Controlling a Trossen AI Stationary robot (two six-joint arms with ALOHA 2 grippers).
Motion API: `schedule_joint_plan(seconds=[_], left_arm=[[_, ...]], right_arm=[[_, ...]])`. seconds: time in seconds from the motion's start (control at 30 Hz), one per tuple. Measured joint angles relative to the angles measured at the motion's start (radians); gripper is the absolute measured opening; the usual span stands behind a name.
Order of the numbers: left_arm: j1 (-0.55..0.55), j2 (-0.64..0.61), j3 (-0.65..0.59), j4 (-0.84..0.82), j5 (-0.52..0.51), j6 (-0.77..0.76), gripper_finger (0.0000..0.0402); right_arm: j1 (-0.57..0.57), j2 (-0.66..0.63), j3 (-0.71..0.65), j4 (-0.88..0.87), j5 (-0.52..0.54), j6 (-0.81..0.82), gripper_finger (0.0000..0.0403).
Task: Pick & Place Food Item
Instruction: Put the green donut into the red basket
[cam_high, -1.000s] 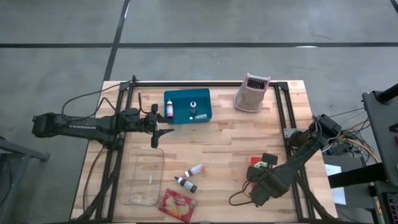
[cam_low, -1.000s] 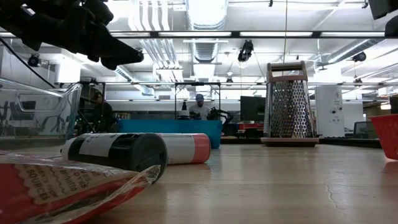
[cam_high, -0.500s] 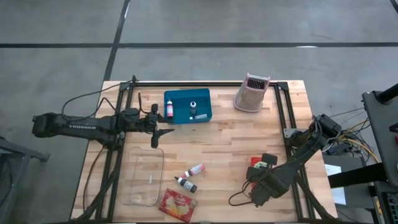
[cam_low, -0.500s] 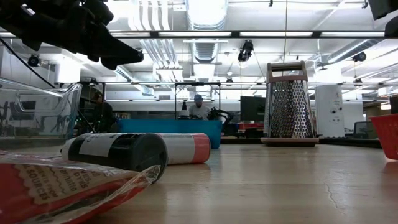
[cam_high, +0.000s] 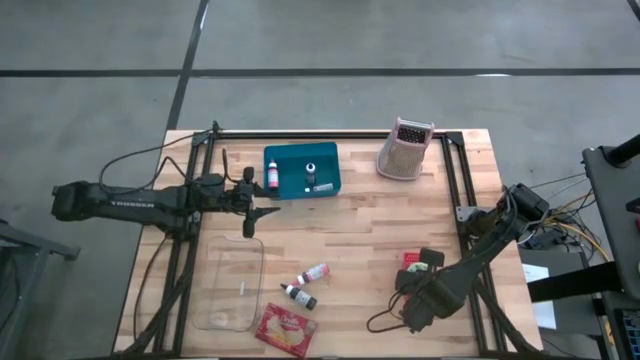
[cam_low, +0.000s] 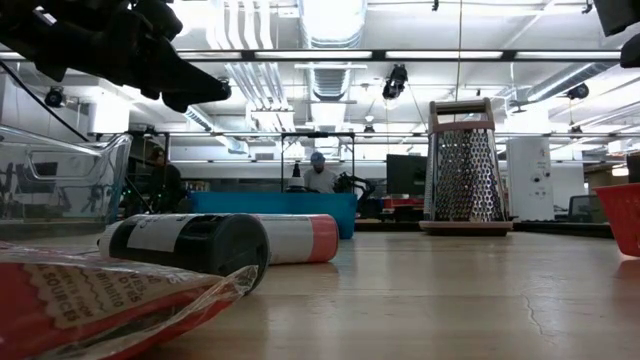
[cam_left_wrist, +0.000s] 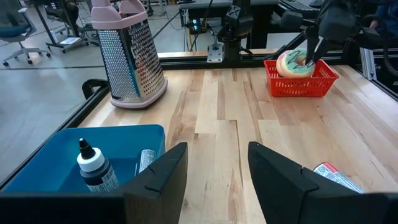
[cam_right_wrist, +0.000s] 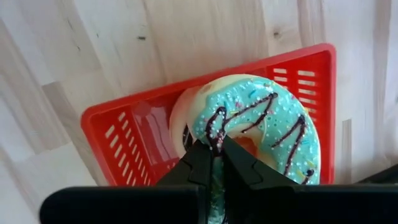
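A doughnut (cam_right_wrist: 267, 124) with turquoise icing, chocolate lines and sprinkles sits tilted over the red basket (cam_right_wrist: 124, 118) near the table's right edge. My right gripper (cam_right_wrist: 214, 152) points down at it and is shut on it. The left wrist view also shows the doughnut (cam_left_wrist: 296, 62), the basket (cam_left_wrist: 298, 86) and my right gripper (cam_left_wrist: 313, 50). In the high view the arm hides most of the basket (cam_high: 409, 259). My left gripper (cam_left_wrist: 214, 155) hangs open above the table beside the blue bin (cam_left_wrist: 56, 155), holding nothing. My right gripper pinches the doughnut's ring (cam_right_wrist: 214, 127) between its two fingers, coming from above and pointing down. A strip of turquoise icing shows between the fingers (cam_right_wrist: 198, 163). The doughnut is tilted, its lower part inside the basket's walls; whether it rests on the basket floor I cannot tell.
A pink-based metal grater (cam_high: 404, 150) stands at the far edge. The blue bin (cam_high: 301, 170) holds small bottles. A clear glass dish (cam_high: 232, 285), two bottles (cam_high: 305, 285) and a red snack packet (cam_high: 285, 331) lie at the near left. Bare wood spans the middle.
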Motion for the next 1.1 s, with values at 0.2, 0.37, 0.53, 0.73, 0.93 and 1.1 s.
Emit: schedule_joint_plan(seconds=[0.2,0.37,0.53,0.73,0.93,1.1], left_arm=[[0.000,0.000,0.000,0.000,0.000,0.000,0.0172],[0.000,0.000,0.000,0.000,0.000,0.000,0.0172],[0.000,0.000,0.000,0.000,0.000,0.000,0.0172],[0.000,0.000,0.000,0.000,0.000,0.004,0.0172],[0.000,0.000,0.000,0.000,0.000,0.007,0.0172],[0.000,0.000,0.000,0.000,0.000,0.007,0.0172]], right_arm=[[0.000,0.000,-0.009,0.006,-0.006,0.000,0.0012],[0.000,0.001,-0.010,0.007,-0.006,0.000,0.0028],[0.000,0.001,-0.010,0.008,-0.006,0.003,0.0061],[0.000,0.001,-0.010,0.012,-0.006,0.004,0.0117],[0.000,0.001,-0.010,0.020,-0.005,0.004,0.0176],[0.000,0.001,-0.011,0.021,-0.005,0.004,0.0212]])
